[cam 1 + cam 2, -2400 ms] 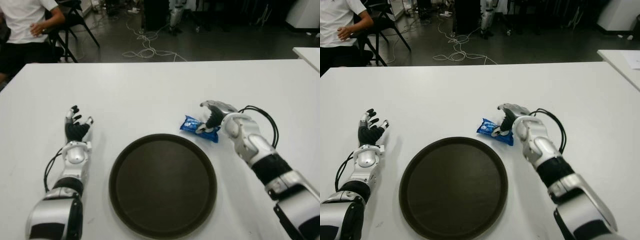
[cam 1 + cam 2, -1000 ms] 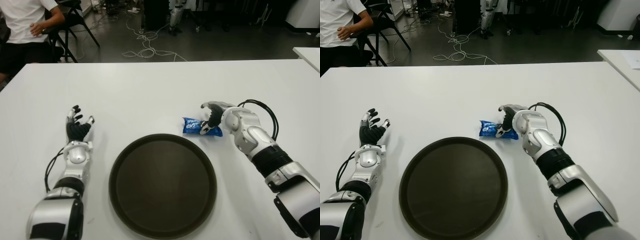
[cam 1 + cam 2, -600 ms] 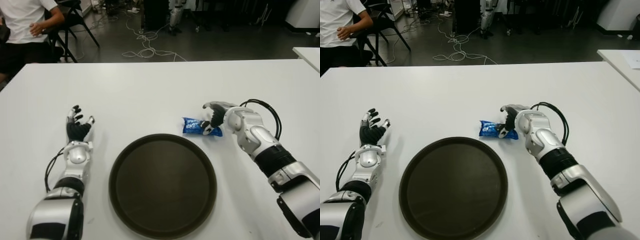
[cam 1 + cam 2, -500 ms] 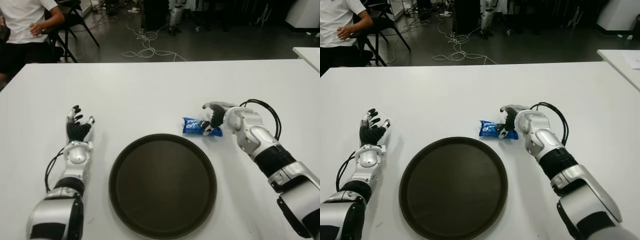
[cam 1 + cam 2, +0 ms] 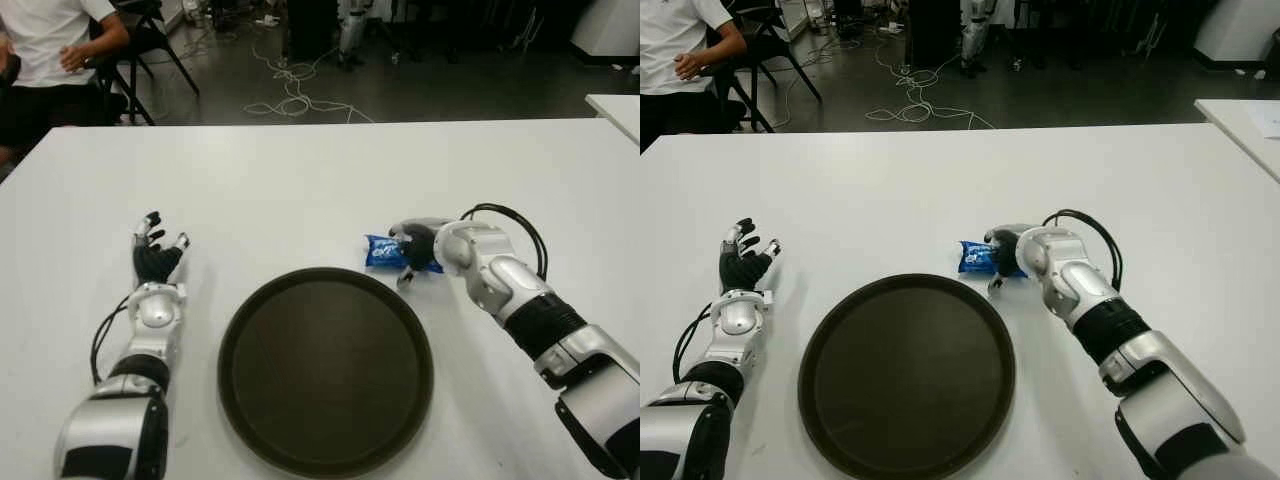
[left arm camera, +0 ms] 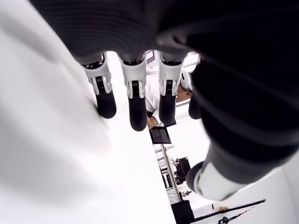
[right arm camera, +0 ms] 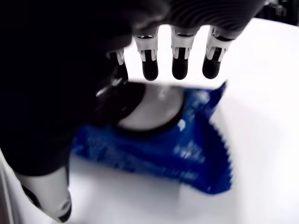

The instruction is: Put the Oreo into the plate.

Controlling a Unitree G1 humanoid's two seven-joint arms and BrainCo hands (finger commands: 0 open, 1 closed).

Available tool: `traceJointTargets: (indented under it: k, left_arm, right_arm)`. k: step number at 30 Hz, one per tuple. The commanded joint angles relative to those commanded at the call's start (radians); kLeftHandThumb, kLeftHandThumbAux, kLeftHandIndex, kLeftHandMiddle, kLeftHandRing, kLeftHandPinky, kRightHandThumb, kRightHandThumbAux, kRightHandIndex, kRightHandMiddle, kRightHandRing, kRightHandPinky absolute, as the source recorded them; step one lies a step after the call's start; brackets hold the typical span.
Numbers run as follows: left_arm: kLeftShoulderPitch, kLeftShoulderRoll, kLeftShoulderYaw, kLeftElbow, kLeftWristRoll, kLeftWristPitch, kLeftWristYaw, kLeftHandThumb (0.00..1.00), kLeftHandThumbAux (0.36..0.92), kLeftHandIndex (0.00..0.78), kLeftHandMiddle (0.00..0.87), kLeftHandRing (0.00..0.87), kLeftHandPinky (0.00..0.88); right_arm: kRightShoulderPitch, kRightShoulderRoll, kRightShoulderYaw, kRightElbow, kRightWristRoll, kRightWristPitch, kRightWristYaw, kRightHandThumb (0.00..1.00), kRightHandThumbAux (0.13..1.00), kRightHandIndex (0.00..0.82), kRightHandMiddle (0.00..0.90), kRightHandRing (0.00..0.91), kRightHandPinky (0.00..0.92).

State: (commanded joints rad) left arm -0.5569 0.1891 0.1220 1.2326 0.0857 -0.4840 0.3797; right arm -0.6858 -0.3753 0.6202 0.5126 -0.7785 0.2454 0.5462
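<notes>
— Where's the Oreo pack (image 5: 385,251)?

— On the white tabletop (image 5: 300,190), just beyond the dark round plate (image 5: 326,367), beside its far right rim.

— And the right robot hand (image 5: 413,250)?

— Over the pack's right end, fingers (image 7: 180,59) spread above it, thumb alongside; nothing gripped.

— The left robot hand (image 5: 155,256)?

— Well left of the plate, fingers relaxed, empty.

A white table (image 5: 300,180) fills the foreground — behind it, a seated person (image 5: 50,50), a black chair (image 5: 150,40) and loose cables (image 5: 290,90) on the dark floor.
</notes>
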Motion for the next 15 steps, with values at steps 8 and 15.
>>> traceJointTargets:
  k: [8, 15]
  left_arm:
    - [0.001, -0.006, 0.006, -0.003, -0.007, -0.021, -0.009, 0.096, 0.799, 0.14, 0.159, 0.146, 0.126]
    - [0.002, -0.012, 0.012, -0.005, -0.01, -0.025, -0.01, 0.099, 0.774, 0.165, 0.173, 0.166, 0.148]
  right_arm:
    - [-0.01, 0.018, 0.01, 0.027, -0.01, -0.002, 0.005, 0.0, 0.748, 0.021, 0.015, 0.023, 0.007]
    - [-0.023, 0.036, 0.015, 0.072, -0.007, -0.01, -0.005, 0.0, 0.757, 0.027, 0.021, 0.031, 0.008]
